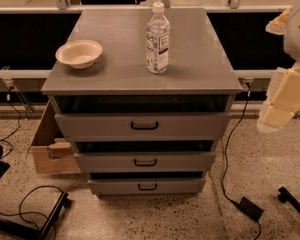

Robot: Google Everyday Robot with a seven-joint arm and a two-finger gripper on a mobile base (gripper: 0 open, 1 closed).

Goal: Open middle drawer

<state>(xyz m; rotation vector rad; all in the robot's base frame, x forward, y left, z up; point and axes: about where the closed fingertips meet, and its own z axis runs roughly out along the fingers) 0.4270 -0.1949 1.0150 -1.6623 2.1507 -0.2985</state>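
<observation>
While the task has not visibly begun, the scene reads from the left like this: a cardboard box sits on the floor against the left side of the grey desk, a shallow bowl rests on the left of the desk top, and a water bottle stands upright near its middle. Below the top, three drawer fronts are stacked. The middle drawer lies between the taller top drawer and the narrower bottom drawer. Its black loop handle sits at the centre of the front, with its long axis running left to right. A dark gap shows above the front, but I cannot tell whether the drawer is pulled out at all. Right of the desk a cable trails down to the floor. Farthest right, the robot's single arm enters from the edge and slopes down and leftward, ending in the gripper at about the height of the top drawer, well apart from the desk; the jaws are spread. The handle therefore lies to the left of and below the jaws, so reaching it likely means moving left and down before pulling towards the near side.
</observation>
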